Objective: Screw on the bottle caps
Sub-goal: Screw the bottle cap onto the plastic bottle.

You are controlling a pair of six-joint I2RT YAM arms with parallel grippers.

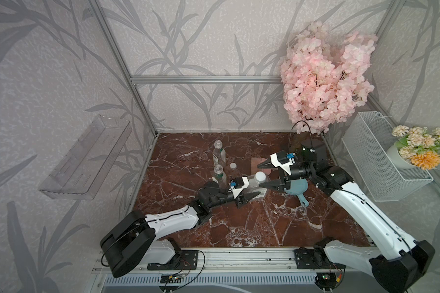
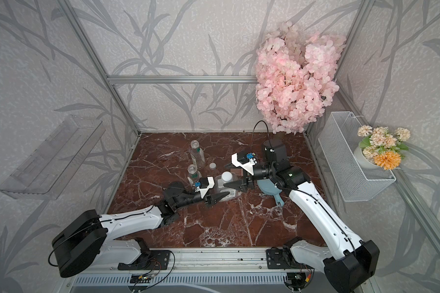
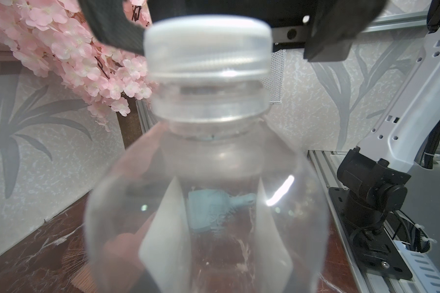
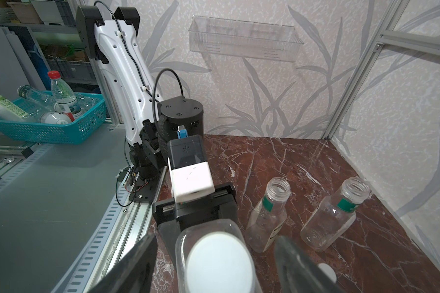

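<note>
1. The left gripper (image 1: 250,191) is clamped on the square bottle (image 1: 255,187), just beside the teal handled tool (image 1: 296,189).
2. A white cap (image 4: 220,261) sits on its neck (how tightly, I cannot tell).
3. The right gripper (image 1: 260,176) straddles that cap, jaws apart, with gaps on both sides.
4. Two uncapped round bottles (image 4: 267,213) stand farther from the tool, with a loose cap (image 1: 233,166) near them.

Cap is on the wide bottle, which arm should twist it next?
Right, likely. The right end effector straddles the cap, open; the left end effector is clamped on the wide bottle, steadying it.
</note>
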